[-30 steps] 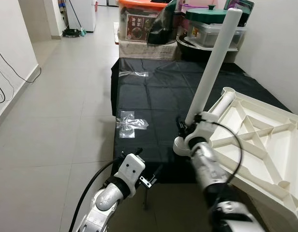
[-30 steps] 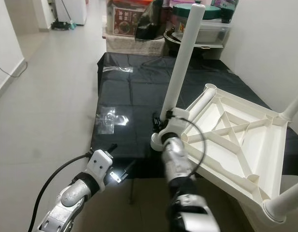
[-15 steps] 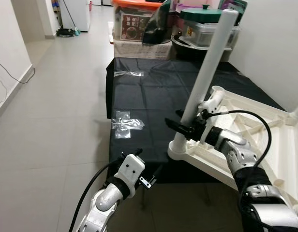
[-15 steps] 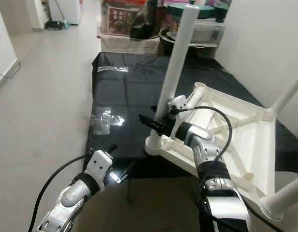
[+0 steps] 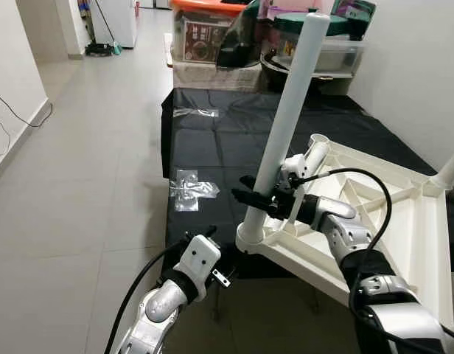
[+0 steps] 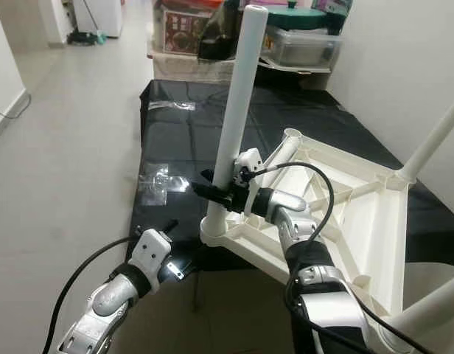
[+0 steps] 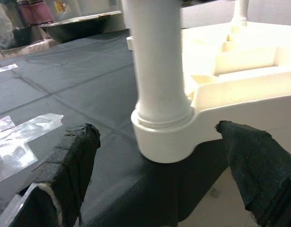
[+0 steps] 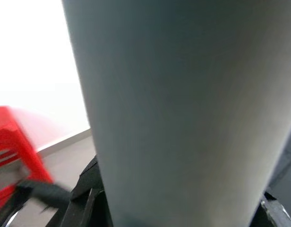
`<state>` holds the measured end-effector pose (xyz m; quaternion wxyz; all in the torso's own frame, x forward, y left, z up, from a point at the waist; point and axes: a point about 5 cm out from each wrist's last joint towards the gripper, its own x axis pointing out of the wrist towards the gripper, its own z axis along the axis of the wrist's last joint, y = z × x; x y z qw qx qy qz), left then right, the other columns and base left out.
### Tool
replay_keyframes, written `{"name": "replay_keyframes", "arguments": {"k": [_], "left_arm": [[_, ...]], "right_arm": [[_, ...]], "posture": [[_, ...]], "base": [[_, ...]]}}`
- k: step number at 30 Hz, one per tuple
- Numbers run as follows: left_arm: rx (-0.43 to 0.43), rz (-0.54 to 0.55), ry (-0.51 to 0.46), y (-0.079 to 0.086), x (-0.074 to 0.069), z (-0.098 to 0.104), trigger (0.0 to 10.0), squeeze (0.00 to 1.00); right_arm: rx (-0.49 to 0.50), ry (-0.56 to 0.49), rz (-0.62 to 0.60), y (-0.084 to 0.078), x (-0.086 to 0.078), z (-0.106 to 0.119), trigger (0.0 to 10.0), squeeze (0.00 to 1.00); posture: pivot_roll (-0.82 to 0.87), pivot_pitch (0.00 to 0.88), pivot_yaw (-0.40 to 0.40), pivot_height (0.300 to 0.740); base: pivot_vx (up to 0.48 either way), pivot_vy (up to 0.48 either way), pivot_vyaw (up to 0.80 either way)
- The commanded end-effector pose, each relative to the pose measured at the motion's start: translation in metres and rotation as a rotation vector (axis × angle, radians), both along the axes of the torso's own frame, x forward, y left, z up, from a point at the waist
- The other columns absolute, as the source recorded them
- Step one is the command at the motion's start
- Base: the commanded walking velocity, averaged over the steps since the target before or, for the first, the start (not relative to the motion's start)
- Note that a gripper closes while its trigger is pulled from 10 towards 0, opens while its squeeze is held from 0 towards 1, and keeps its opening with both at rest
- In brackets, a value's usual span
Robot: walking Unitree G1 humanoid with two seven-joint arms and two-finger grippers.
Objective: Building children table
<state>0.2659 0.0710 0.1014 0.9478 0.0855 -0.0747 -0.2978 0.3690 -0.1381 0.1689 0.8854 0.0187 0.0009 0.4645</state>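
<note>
Behind black mat (image 5: 234, 147): lidded bins (image 5: 212, 29), contents unclear.

White plastic children's table top (image 5: 374, 221), upside down, ribbed underside facing up, lying on a black sheet. A white tubular leg (image 5: 282, 125) stands in the near corner socket (image 5: 253, 237), leaning slightly away from upright, the socket at the sheet's near edge. Another corner socket (image 5: 318, 140) is open. A second leg (image 6: 433, 133) rises from the far right corner; a third (image 6: 426, 310) from the near right.

White table (image 5: 404, 221), black cloth (image 5: 212, 147)
</note>
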Motion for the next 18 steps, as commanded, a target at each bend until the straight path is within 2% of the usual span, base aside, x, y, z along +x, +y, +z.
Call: {"name": "replay_keyframes", "arguments": {"k": [1,2,3,5,6,7,8,9,10,11,12,14,15,16,17,18], "left_arm": [[0.003,-0.009,0.003,-0.001,-0.002,-0.002,10.0,0.0],[0.003,-0.009,0.003,-0.001,-0.002,-0.002,10.0,0.0],[0.003,-0.01,0.006,-0.001,-0.003,-0.002,10.0,0.0],[0.003,-0.01,0.006,-0.001,-0.003,-0.002,10.0,0.0],[0.002,-0.01,0.008,-0.001,-0.003,-0.002,10.0,0.0],[0.001,-0.01,0.011,0.0,-0.003,-0.003,10.0,0.0],[0.001,-0.01,0.011,0.0,-0.003,-0.003,10.0,0.0],[0.001,-0.011,0.013,0.0,-0.003,-0.003,10.0,0.0],[0.001,-0.013,0.015,0.0,-0.002,-0.003,10.0,0.0],[0.001,-0.013,0.015,0.0,-0.002,-0.003,10.0,0.0],[0.001,-0.014,0.016,-0.001,-0.002,-0.003,10.0,0.0],[0.001,-0.013,0.016,-0.001,-0.002,-0.002,10.0,0.0],[0.001,-0.011,0.015,-0.001,-0.002,-0.002,10.0,0.0],[0.001,-0.011,0.015,-0.001,-0.002,-0.002,10.0,0.0],[0.001,-0.01,0.014,-0.001,-0.002,-0.002,10.0,0.0],[0.001,-0.01,0.014,-0.001,-0.002,-0.002,10.0,0.0]], "right_arm": [[-0.029,0.077,-0.154,-0.004,0.002,-0.021,0.0,0.0],[-0.029,0.077,-0.154,-0.004,0.002,-0.021,0.0,0.0],[-0.001,0.07,-0.441,-0.017,0.011,-0.019,0.0,0.0],[-0.001,0.07,-0.441,-0.017,0.011,-0.019,0.0,0.0],[0.018,0.075,-0.759,-0.036,0.015,-0.02,0.0,0.0],[0.03,0.092,-1.116,-0.06,0.009,-0.026,0.0,0.0],[0.03,0.092,-1.116,-0.06,0.009,-0.026,0.0,0.0],[0.04,0.101,-1.356,-0.076,-0.002,-0.031,0.0,0.0],[0.058,0.107,-1.5,-0.081,-0.014,-0.035,0.0,0.0],[0.058,0.107,-1.5,-0.081,-0.014,-0.035,0.0,0.0],[0.077,0.112,-1.571,-0.079,-0.021,-0.037,0.0,0.0],[0.121,0.14,-1.568,-0.065,-0.023,-0.04,0.0,0.0],[0.149,0.154,-1.524,-0.057,-0.02,-0.04,5.8,0.0],[0.149,0.154,-1.524,-0.057,-0.02,-0.04,5.8,0.0],[0.147,0.149,-1.494,-0.051,-0.016,-0.04,10.0,0.0],[0.147,0.149,-1.494,-0.051,-0.016,-0.04,10.0,0.0]], "posture": [[0.17,0.0,-0.128,0.74],[0.17,0.0,-0.128,0.74],[0.17,0.0,-0.122,0.74],[0.17,0.0,-0.122,0.74],[0.16,0.0,-0.116,0.74],[0.15,0.0,-0.107,0.74],[0.15,0.0,-0.107,0.74],[0.14,0.0,-0.104,0.74],[0.14,0.0,-0.104,0.74],[0.14,0.0,-0.104,0.74],[0.15,0.0,-0.105,0.74],[0.15,0.0,-0.108,0.74],[0.15,0.0,-0.11,0.74],[0.15,0.0,-0.11,0.74],[0.15,0.0,-0.11,0.74],[0.15,0.0,-0.11,0.74]], "base": [[0.0,0.0,0.0],[0.0,0.0,0.0],[0.0,0.0,0.0],[0.0,0.0,0.0],[0.0,0.0,0.0],[0.0,0.0,0.0],[0.0,0.0,0.0],[0.0,0.0,0.0],[0.0,0.0,0.0],[0.0,0.0,0.0],[0.0,0.0,0.0],[0.0,0.0,0.0],[0.0,0.0,0.0],[0.0,0.0,0.0],[0.0,0.0,0.0],[0.0,0.0,0.0]]}}
